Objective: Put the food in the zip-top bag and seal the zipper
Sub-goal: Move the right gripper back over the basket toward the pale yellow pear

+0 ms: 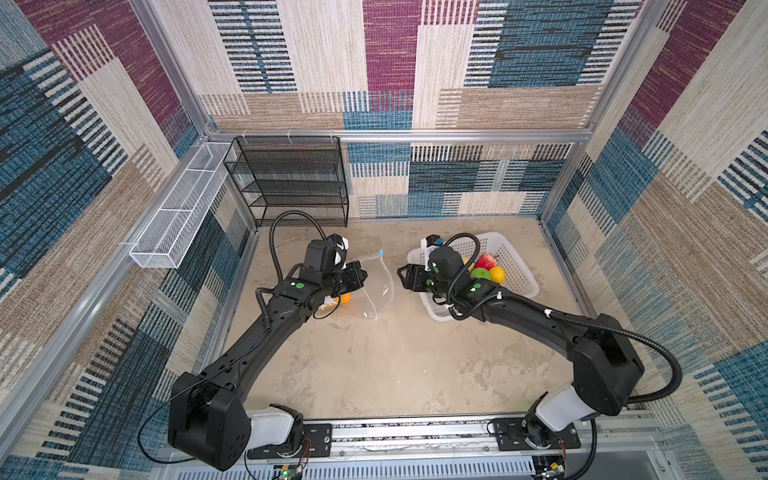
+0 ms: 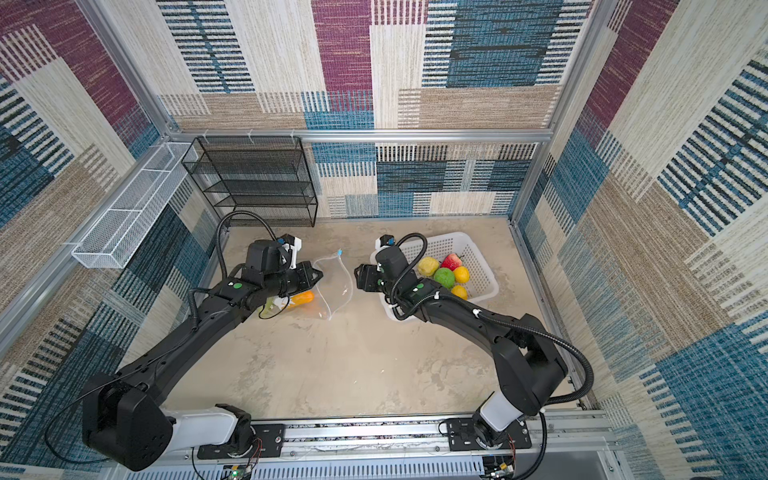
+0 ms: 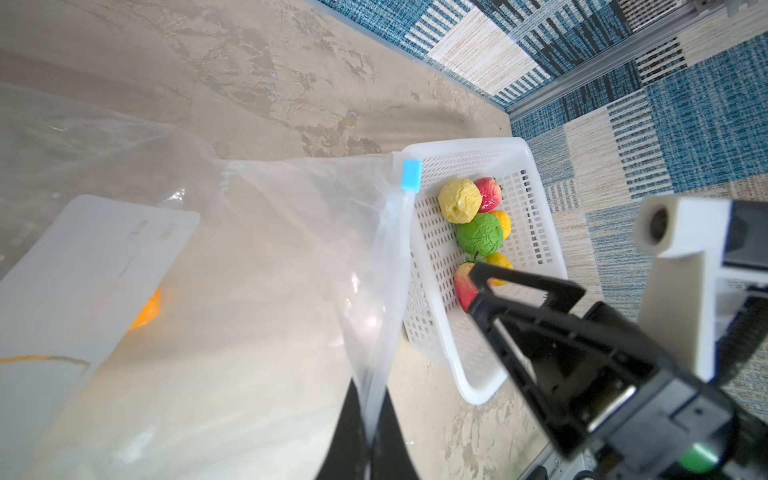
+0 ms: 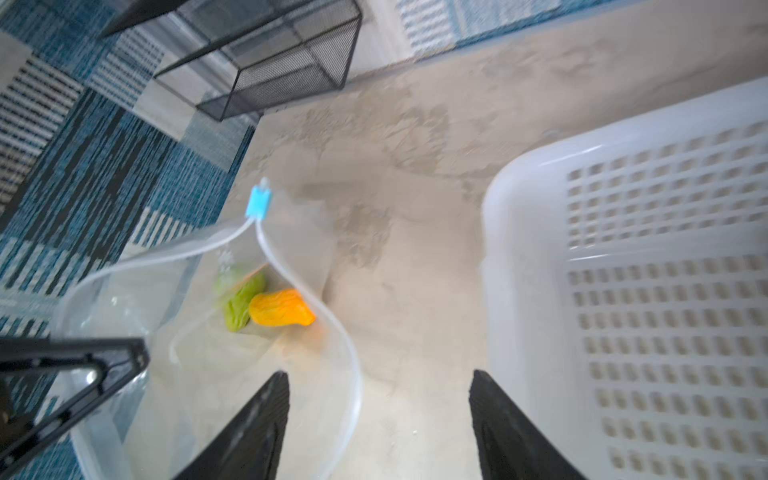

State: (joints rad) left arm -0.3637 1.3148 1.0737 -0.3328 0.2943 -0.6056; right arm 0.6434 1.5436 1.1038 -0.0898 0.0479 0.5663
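Note:
The clear zip-top bag (image 1: pixel 376 291) (image 2: pixel 334 286) lies left of centre with its mouth gaping towards the white basket (image 1: pixel 524 266). My left gripper (image 1: pixel 365 275) (image 3: pixel 370 392) is shut on the bag's mouth edge, on the whitish zipper (image 3: pixel 397 232). The blue slider (image 4: pixel 258 202) sits at the far end. Inside the bag lie an orange piece (image 4: pixel 282 309) and a green piece (image 4: pixel 239 299). More food rests in the basket: yellow (image 2: pixel 428 266), red (image 2: pixel 451 262), green (image 2: pixel 444 277) and orange (image 2: pixel 461 274). My right gripper (image 1: pixel 400 273) (image 4: pixel 379 374) is open and empty between bag and basket.
A black mesh shelf (image 1: pixel 291 178) stands at the back left, and a white wire tray (image 1: pixel 178 216) hangs on the left wall. The basket rim (image 4: pixel 540 166) is close beside my right gripper's fingers.

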